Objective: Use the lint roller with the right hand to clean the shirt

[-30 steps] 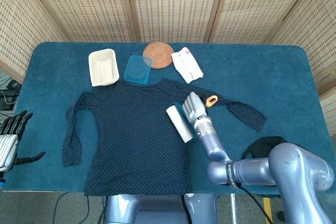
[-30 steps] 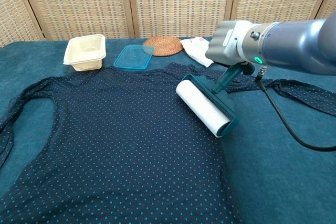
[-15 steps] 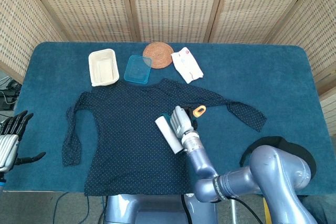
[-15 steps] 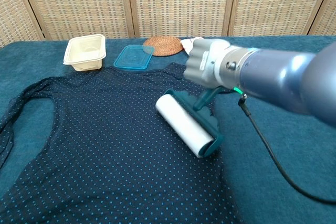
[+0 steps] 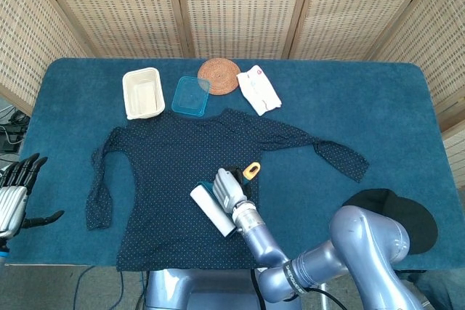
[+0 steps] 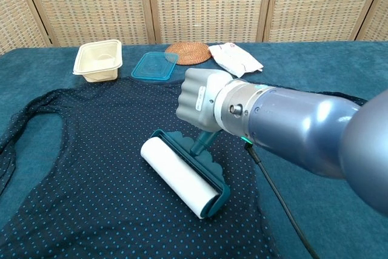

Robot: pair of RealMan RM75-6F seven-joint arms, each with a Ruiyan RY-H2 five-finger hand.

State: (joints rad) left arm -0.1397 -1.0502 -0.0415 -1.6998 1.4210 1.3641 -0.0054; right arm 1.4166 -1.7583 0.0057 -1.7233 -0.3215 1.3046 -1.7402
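A dark navy dotted shirt (image 5: 174, 172) (image 6: 91, 168) lies spread flat on the blue table. My right hand (image 5: 228, 189) (image 6: 198, 100) grips the teal handle of the lint roller (image 5: 211, 210) (image 6: 180, 176). Its white roll rests on the lower middle of the shirt, and an orange handle end (image 5: 251, 170) sticks out behind the hand. My left hand (image 5: 16, 190) hangs off the table's left edge with fingers spread, holding nothing. It does not show in the chest view.
Along the far edge stand a cream tray (image 5: 142, 93) (image 6: 99, 59), a blue lid (image 5: 190, 95) (image 6: 155, 65), a woven coaster (image 5: 219, 75) (image 6: 188, 52) and a white packet (image 5: 259, 89) (image 6: 235, 58). A black object (image 5: 399, 212) lies at the front right corner.
My right hand has drawn the lint roller across the shirt toward the near edge and to the left. The left hand has stayed put.
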